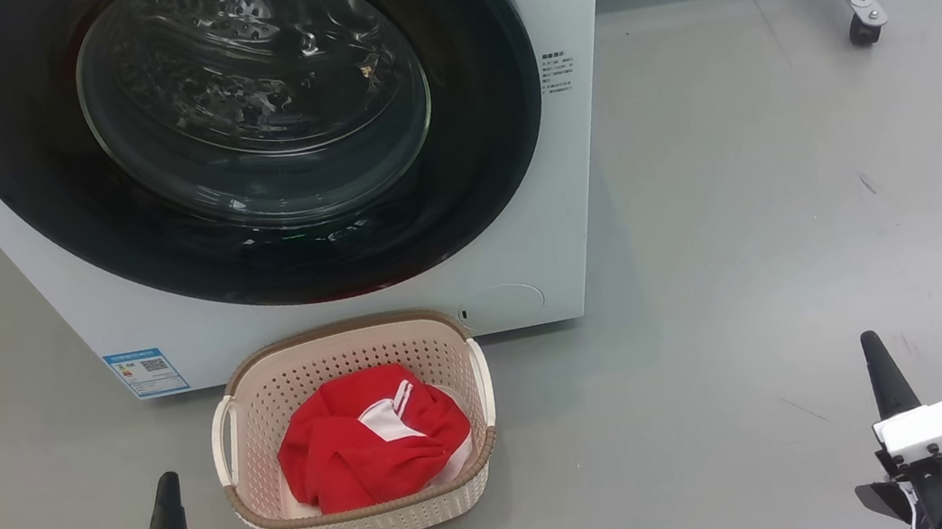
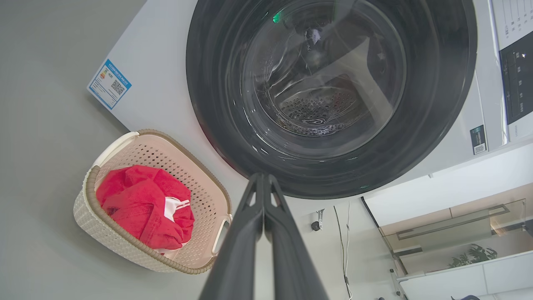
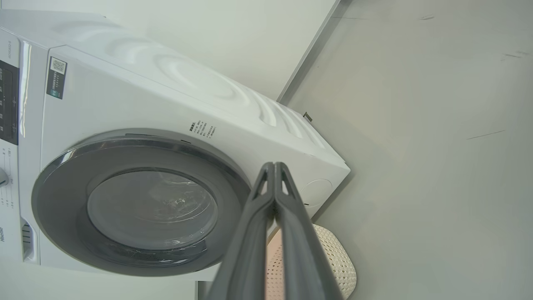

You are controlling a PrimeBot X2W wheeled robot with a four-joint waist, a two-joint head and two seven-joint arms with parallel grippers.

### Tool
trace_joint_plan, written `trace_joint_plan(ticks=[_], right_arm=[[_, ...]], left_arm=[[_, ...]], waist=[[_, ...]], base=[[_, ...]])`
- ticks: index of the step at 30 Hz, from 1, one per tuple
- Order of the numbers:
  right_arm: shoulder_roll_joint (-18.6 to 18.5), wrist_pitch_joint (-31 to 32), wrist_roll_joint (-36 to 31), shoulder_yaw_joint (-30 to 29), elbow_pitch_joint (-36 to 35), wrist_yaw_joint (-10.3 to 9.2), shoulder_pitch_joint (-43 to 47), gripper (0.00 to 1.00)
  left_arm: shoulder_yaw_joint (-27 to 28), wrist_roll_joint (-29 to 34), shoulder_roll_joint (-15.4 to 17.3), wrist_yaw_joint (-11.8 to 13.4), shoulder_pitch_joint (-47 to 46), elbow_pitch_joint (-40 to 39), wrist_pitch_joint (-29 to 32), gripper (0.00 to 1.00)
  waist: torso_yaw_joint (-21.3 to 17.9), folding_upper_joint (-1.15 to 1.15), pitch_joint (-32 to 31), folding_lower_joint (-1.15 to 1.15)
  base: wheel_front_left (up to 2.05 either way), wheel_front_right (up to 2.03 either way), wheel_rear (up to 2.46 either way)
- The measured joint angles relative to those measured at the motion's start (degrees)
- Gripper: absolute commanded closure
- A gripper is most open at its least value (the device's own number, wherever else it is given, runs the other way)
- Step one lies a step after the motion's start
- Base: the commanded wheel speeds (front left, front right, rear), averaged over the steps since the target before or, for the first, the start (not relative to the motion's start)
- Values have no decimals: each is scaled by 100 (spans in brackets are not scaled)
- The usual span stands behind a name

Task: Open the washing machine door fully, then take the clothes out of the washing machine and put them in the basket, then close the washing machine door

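**Asker:** Where do things stand?

**Me:** The washing machine door (image 1: 235,132) sits flush against the washing machine (image 1: 548,227). The clothes (image 1: 368,446) lie heaped in the basket (image 1: 334,330), which stands on the floor (image 1: 792,213) just in front of the machine, below the door. I judge the task as good as done.

**Asker:** And your hands?

**Me:** My left gripper (image 2: 263,177) has its two fingers pressed together on nothing. My right gripper (image 3: 275,166) is the same, tips touching and empty. Both hang low, apart from the basket and the door.

**Asker:** If you had to lift that garment, how would it behave?

**Me:** Soft, light and limp, I reckon. It would sag and trail from wherever I pinched it. I'd take the highest fold, near the white stripes (image 1: 402,395), keeping clear of the perforated wall so a fingertip doesn't snag a hole.

**Asker:** And the door?

**Me:** Stiff and heavy by comparison, and glossy, with a bulging glass window (image 1: 256,83) too slick to grip. I'd hook its outer rim, though I cannot make out a handle recess from here.

**Asker:** Count it up.

**Me:** One door, one machine, one red garment, one basket with two white handles (image 1: 224,443), one blue sticker (image 1: 146,372), and two grippers, both empty
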Motion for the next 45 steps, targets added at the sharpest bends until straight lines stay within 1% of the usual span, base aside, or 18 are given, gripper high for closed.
trace_joint_plan(ticks=[1, 31, 45], right_arm=[[-8, 26, 143, -25, 7, 5, -4, 100], [-116, 527, 2448, -444, 130, 151, -288, 100], [-119, 527, 2498, -466, 172, 155, -338, 100]], left_arm=[[25, -166, 5, -1, -13, 13, 26, 100], [335, -2551, 80, -129, -356, 255, 549, 100], [355, -2607, 83, -144, -380, 300, 549, 100]], waist=[[-2, 0, -5, 0], [-32, 0, -80, 0], [-32, 0, -82, 0]], base=[[0, 0, 0], [0, 0, 0], [0, 0, 0]])
